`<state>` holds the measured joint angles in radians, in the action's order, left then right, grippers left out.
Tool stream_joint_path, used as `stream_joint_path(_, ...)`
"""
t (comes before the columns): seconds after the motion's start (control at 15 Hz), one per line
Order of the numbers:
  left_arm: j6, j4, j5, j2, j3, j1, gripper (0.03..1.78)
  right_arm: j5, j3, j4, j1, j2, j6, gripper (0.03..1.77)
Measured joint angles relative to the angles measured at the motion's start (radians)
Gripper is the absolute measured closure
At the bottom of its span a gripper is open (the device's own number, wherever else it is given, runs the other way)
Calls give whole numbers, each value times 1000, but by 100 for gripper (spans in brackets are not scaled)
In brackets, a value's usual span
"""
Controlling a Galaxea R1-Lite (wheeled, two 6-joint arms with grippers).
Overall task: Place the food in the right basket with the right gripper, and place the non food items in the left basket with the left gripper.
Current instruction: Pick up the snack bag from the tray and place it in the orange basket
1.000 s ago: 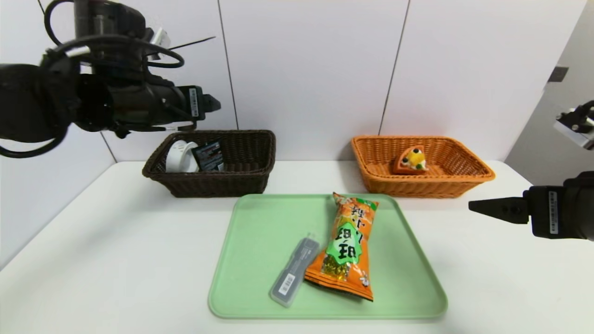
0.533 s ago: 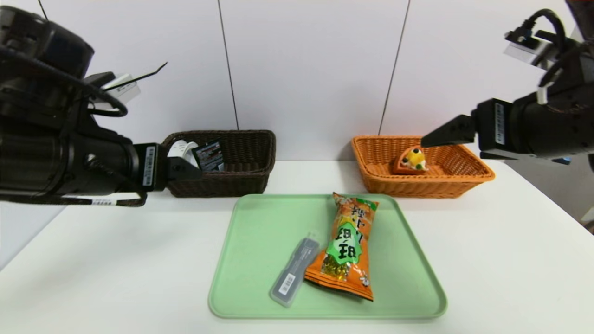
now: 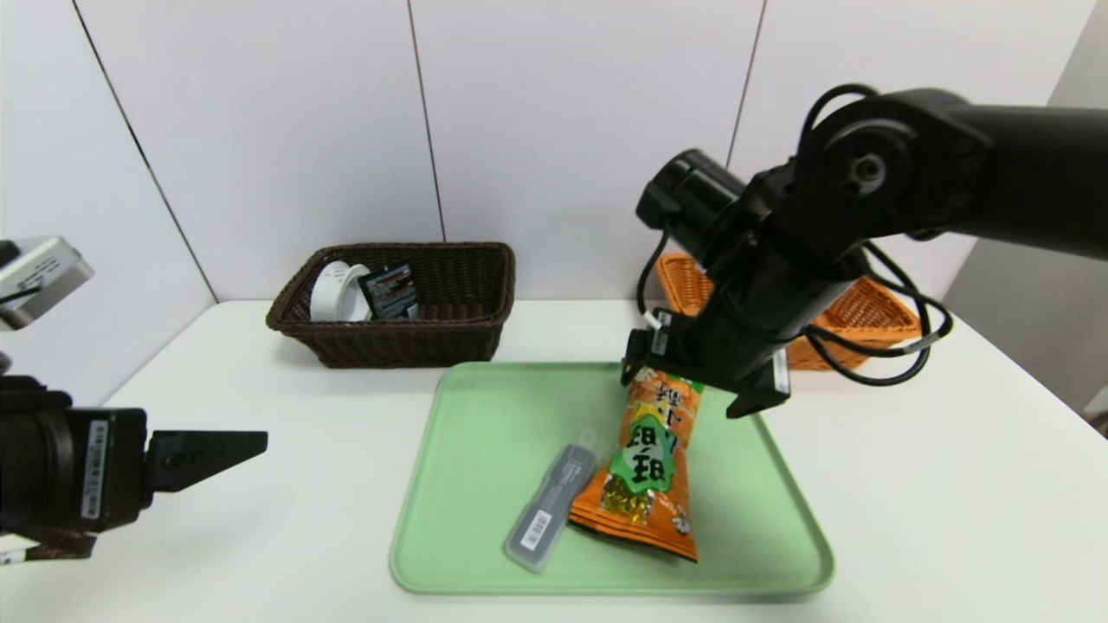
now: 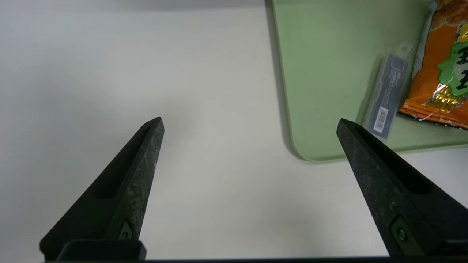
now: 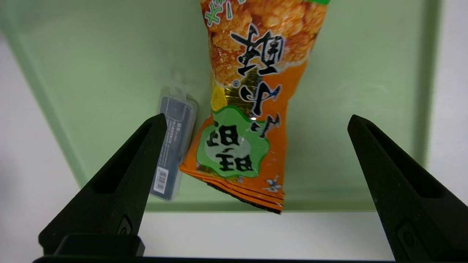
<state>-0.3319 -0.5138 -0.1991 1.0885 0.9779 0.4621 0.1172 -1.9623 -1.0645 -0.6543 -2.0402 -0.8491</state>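
Head view: we've got our right tool hovering over the snack bag, with the grey case beside the bag on the green tray. The left tool hangs over the counter, well left of that tray.

Left wrist view: fingers spread, nothing but counter between them.

Right wrist view: fingers spread too, bag lying between them.

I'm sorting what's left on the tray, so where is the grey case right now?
In the head view, the grey case lies on the green tray, left of centre, just left of the snack bag's lower end.
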Motion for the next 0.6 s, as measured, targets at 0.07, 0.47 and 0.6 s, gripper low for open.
stream_joint_path(0.07, 0, -6, -9, -36, -29, 0, 13, -17, -2, -1, -4, -36, -37, 9)
stream_joint_path(0.47, -3, -15, -32, -125, -78, 0, 12, -25, -5, 5, -5, -175, -129, 9)
stream_joint_path(0.6, -2, -14, -34, -137, -84, 0, 12, -24, -5, 5, -1, -198, -130, 9)
